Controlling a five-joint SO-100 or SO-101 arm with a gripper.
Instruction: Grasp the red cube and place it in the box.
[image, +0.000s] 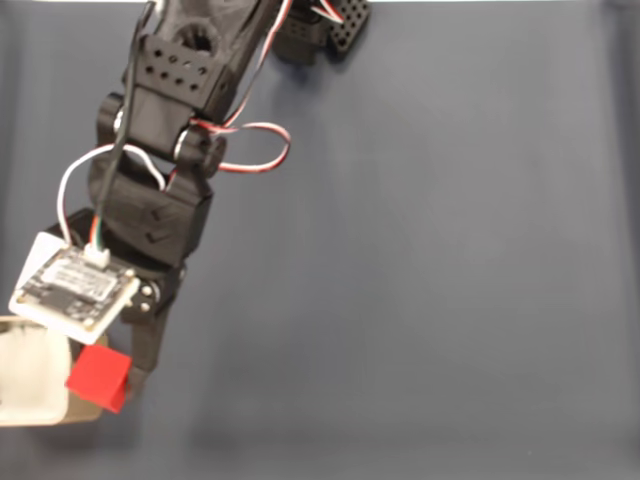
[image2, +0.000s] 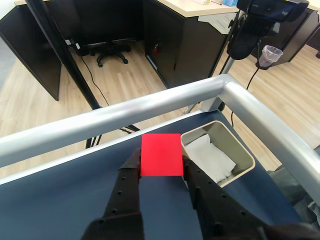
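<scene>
The dark blue bench (image: 430, 280) took up most of the fixed view, and in the wrist view (image2: 65, 200) it ran across the lower half of the frame, edged by a silver metal rail (image2: 125, 112) that bent around its far right corner. Beyond that rail the wrist view alone showed an office floor of pale wood, dark desk panels and a black chair base (image2: 111, 52) in the upper left of the frame. The fixed view alone showed the black arm (image: 165, 120) reaching down from the top edge toward the lower left, with red and white wires looping at its joints and a small circuit board (image: 72, 290) mounted near the wrist. The box (image2: 235, 155) sat right of center in the wrist view, beige-walled with white paper inside, near the bench's far corner; in the fixed view it (image: 30, 385) lay at the lower left edge, partly cut off. The end effector (image2: 161, 162) was clenched on the red cube (image2: 161, 155), one black finger at each side face. In the fixed view the red cube (image: 97, 378) appeared against the box's right side, at the end effector (image: 125, 385) tip.
</scene>
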